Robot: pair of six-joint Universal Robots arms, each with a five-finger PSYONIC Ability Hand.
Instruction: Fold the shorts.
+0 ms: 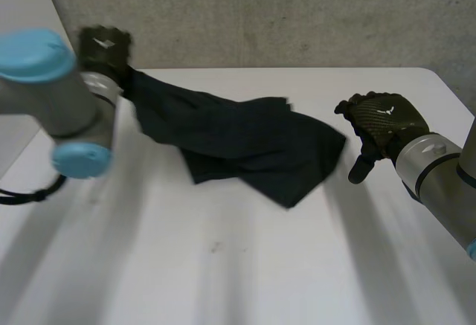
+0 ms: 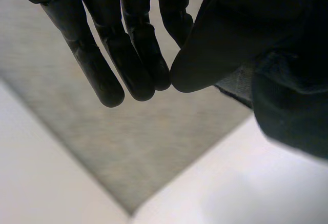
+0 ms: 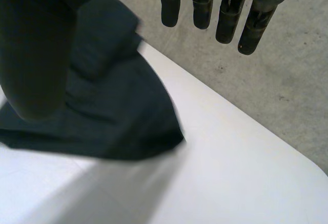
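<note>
Shorts: the dark shorts are swinging in the air over the far middle of the white table. One end is held up at the left hand.
Long axis: the cloth is running slantwise from the far left corner of the table down towards the right hand.
Left hand: it is hanging above the far left corner with the raised end of the shorts leading up into it. In its wrist view the thumb tip is meeting the straight fingers, and the cloth is bunching on the thumb's side. I am reading this as a pinch on that end.
Right hand: it is hovering just beside the loose end and is not touching it. Its fingers are hanging straight, well apart from the thumb, and are gripping nothing.
Deciding relation: the free end is moving in the air above the table on the thumb side of the right hand, with its corner pointing that way. This hand is much the nearer of the two to it.
Step, as judged: the shorts are not yet spread flat. The right hand probably needs to take the free end so the two hands can draw the cloth out.
Risk: the layers at the free end are overlapping, so a grab there may catch only one of them.
</note>
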